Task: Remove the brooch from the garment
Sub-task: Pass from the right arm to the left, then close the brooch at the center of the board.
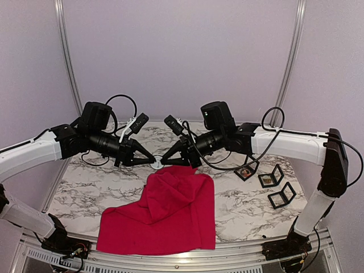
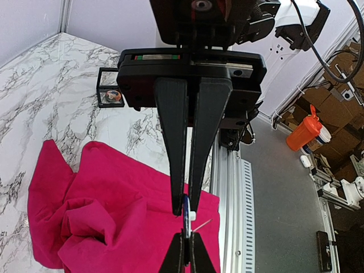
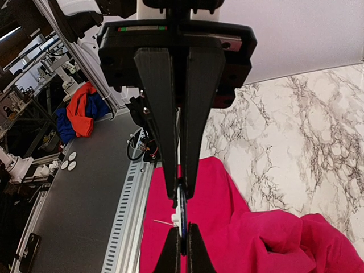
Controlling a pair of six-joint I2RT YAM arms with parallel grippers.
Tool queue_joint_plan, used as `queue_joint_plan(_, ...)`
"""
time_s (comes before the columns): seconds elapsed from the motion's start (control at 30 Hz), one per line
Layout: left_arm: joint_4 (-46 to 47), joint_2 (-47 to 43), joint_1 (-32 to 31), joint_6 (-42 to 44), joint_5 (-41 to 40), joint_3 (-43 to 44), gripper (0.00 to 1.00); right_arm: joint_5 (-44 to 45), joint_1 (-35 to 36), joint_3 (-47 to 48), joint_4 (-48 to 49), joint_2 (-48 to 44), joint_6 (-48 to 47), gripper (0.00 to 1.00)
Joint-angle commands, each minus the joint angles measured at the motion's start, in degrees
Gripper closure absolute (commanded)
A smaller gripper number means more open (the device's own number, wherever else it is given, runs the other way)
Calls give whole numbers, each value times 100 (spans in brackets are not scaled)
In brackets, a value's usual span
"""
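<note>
Over the garment (image 1: pixel 170 210), left fingers (image 2: pixel 173 142) and right fingers (image 3: pixel 156 114) meet tip to tip, both clamped on the brooch (image 2: pixel 186 211), probably to pass it from right to left.

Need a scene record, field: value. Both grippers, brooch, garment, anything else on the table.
left gripper: shut on brooch
right gripper: shut on brooch, tip to tip with left gripper
brooch: pinched between both grippers, above garment, pin looks bare
garment: red, crumpled, lying on table, reaching its near edge
display cases: three, right of garment, apart from it
</note>
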Motion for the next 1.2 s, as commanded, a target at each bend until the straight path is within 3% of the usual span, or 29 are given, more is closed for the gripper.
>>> queue_joint_plan(0.0,428,-13,-81,-249,24,-153,100,248,40,215,129,26,40,98)
queue_joint_plan(0.07,838,-119,-82,-517,-110,-372,100,332,44,125,343,1,270,89)
queue_joint_plan(0.17,1711,-371,-81,-1003,-480,-791,100,471,33,-67,692,-79,513,65)
queue_joint_plan(0.23,2218,-522,-77,-1360,-782,-1075,100,604,9,-238,1024,-157,682,54)
queue_joint_plan(0.37,3120,-751,-51,-1937,-1346,-1533,100,813,-95,-704,1709,-380,1085,40)
queue_joint_plan(0.5,4171,-873,-46,-2604,-1648,-1957,100,1053,-202,-1211,2590,-596,1638,32)
queue_joint_plan(0.63,5325,-892,-50,-3218,-1883,-2341,100,1276,-211,-1800,4147,-658,2614,27)
queue_joint_plan(0.83,6411,-707,-136,-3626,-2092,-2509,100,1526,-119,-2165,6538,-209,4123,28)
queue_joint_plan(1.17,6613,-526,-396,-3627,-2217,-2414,100,2027,228,-1908,7241,194,4414,41)
